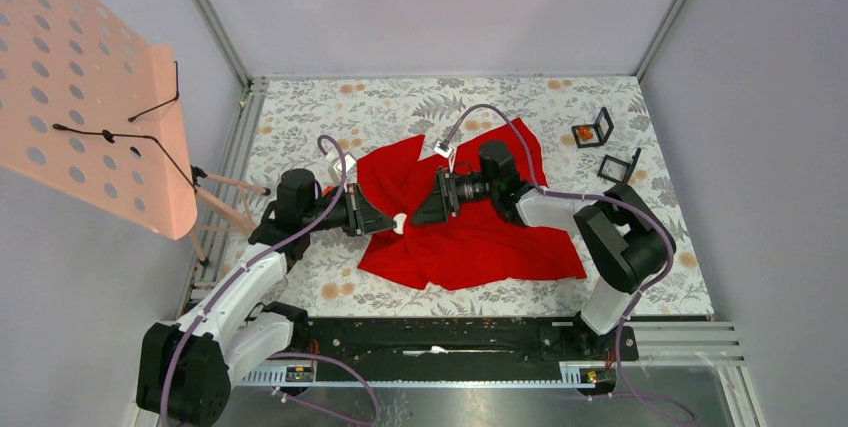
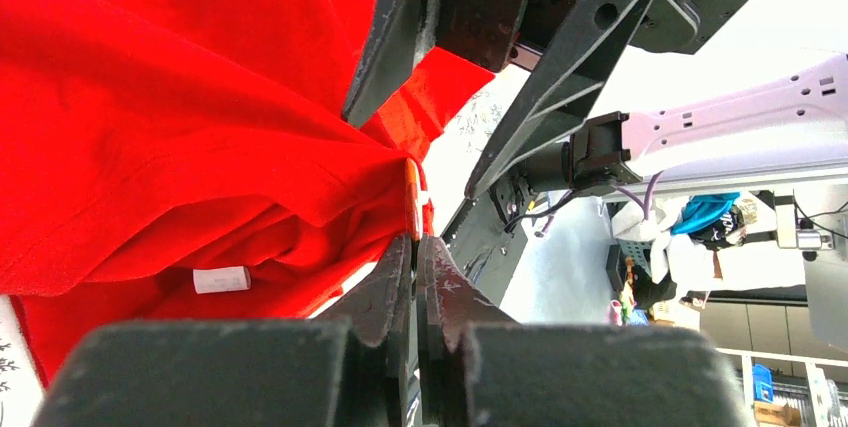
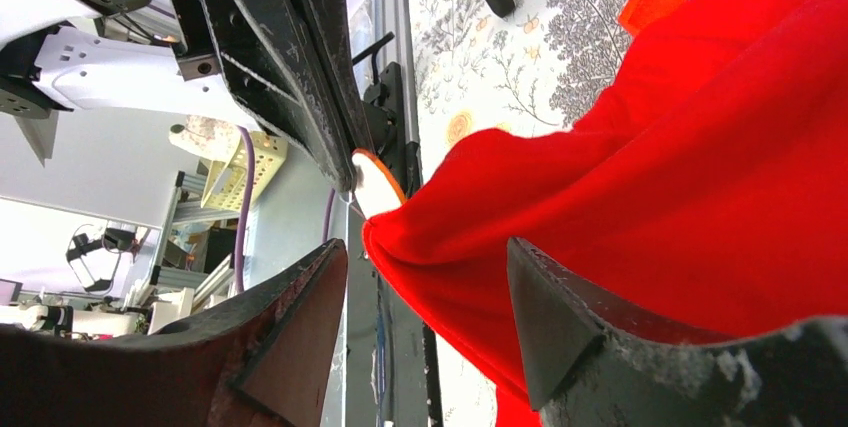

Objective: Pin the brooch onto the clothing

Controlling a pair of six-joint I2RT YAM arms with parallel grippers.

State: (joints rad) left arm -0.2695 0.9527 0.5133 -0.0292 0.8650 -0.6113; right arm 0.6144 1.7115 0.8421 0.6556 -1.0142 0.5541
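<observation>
Left wrist view: the left gripper [image 2: 415, 252] is clenched on the small white, orange-rimmed brooch [image 2: 412, 197], which touches a raised fold of the red shirt [image 2: 150, 127] crumpled mid-way across the floral table [image 1: 300, 117], and beyond it the right gripper [image 3: 425, 247] stands released, jaws spread either side of that fold.

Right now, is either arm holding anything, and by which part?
Jaws of the left gripper pinch the brooch by its rim; the right gripper holds nothing.
</observation>
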